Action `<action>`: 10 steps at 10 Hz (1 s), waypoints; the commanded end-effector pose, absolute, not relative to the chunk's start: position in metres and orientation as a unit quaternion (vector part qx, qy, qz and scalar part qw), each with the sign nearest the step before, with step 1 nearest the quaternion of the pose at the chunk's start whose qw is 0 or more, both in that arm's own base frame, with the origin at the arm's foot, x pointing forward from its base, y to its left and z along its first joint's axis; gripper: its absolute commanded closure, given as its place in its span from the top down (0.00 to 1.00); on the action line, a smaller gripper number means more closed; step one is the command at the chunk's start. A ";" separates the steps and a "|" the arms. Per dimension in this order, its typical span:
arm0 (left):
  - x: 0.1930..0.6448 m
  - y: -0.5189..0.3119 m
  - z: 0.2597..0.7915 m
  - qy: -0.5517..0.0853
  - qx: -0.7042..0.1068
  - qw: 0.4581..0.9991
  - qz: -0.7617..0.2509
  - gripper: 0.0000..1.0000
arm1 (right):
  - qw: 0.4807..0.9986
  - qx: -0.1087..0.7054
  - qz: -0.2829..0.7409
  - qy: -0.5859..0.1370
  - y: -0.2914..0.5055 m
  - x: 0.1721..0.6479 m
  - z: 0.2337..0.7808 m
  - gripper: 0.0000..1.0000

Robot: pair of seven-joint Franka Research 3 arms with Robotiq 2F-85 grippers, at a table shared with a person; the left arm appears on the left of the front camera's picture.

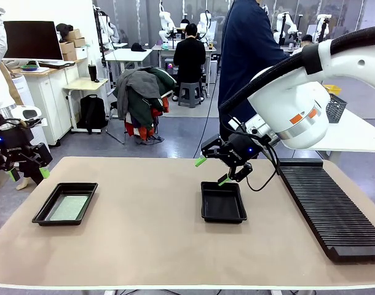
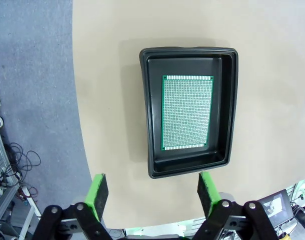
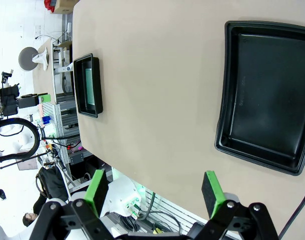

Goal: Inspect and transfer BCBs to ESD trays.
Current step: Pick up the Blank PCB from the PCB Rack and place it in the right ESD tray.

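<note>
The left pincer (image 1: pixel 29 174) hangs at the counter's (image 1: pixel 150 239) left edge, jaws wide and holding nothing. Most of its arm is cut off by the picture's side in the front view. Its own wrist view looks straight down between its pads (image 2: pixel 97 192) at the left ESD tray (image 2: pixel 152 125), where one BCB (image 2: pixel 187 112) lies flat on the floor, clear of the walls, its fine dotted grid plain. From the front that BCB (image 1: pixel 69 207) is only a pale patch, with no detail to make out.

The right pincer (image 1: pixel 212 171) hovers tilted just above the far rim of the right ESD tray (image 1: pixel 224 206), jaws wide and holding nothing. In the right wrist view this tray (image 3: pixel 267 95) shows a bare black floor, its right side cut off by the frame. The left tray (image 3: pixel 87 85) is small and far there.

The right arm's bulky joint hides part of a person standing behind. A long ribbed rack (image 1: pixel 329 209) lies along the right side, its near corner clipped.
</note>
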State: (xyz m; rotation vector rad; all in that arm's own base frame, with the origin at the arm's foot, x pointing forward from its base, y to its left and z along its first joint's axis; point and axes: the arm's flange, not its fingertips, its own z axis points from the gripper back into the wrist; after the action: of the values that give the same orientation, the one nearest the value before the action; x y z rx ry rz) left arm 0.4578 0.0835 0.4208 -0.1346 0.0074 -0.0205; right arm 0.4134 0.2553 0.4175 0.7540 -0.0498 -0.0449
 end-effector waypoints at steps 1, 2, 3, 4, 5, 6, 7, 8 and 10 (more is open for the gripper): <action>0.458 0.084 0.419 0.002 -0.066 0.998 -0.009 0.95 | 0.933 0.357 -0.032 -0.026 0.258 0.417 0.418 1.00; 0.458 0.084 0.419 0.002 -0.066 0.998 -0.009 0.95 | 0.933 0.357 -0.032 -0.026 0.258 0.417 0.418 1.00; 0.458 0.084 0.419 0.002 -0.066 0.998 -0.009 0.95 | 0.933 0.357 -0.032 -0.026 0.258 0.417 0.418 1.00; 0.458 0.084 0.419 0.002 -0.066 0.998 -0.009 0.95 | 0.933 0.357 -0.032 -0.026 0.258 0.417 0.418 1.00; 0.458 0.084 0.419 0.002 -0.066 0.998 -0.009 0.95 | 0.933 0.357 -0.032 -0.026 0.258 0.417 0.418 1.00; 0.458 0.084 0.419 0.002 -0.066 0.998 -0.009 0.95 | 0.933 0.357 -0.032 -0.026 0.258 0.417 0.418 1.00; 0.458 0.084 0.419 0.002 -0.066 0.998 -0.009 0.95 | 0.933 0.357 -0.032 -0.026 0.258 0.417 0.418 1.00; 0.458 0.084 0.419 0.002 -0.066 0.998 -0.009 0.95 | 0.933 0.357 -0.032 -0.026 0.258 0.417 0.418 1.00; 0.458 0.084 0.419 0.002 -0.066 0.998 -0.009 0.95 | 0.933 0.357 -0.032 -0.026 0.258 0.417 0.418 1.00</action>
State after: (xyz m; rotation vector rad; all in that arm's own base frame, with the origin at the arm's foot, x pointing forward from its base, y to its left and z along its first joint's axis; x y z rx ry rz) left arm 0.4578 0.0835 0.4208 -0.1346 0.0074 -0.0205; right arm 0.4134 0.2553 0.4175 0.7540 -0.0498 -0.0449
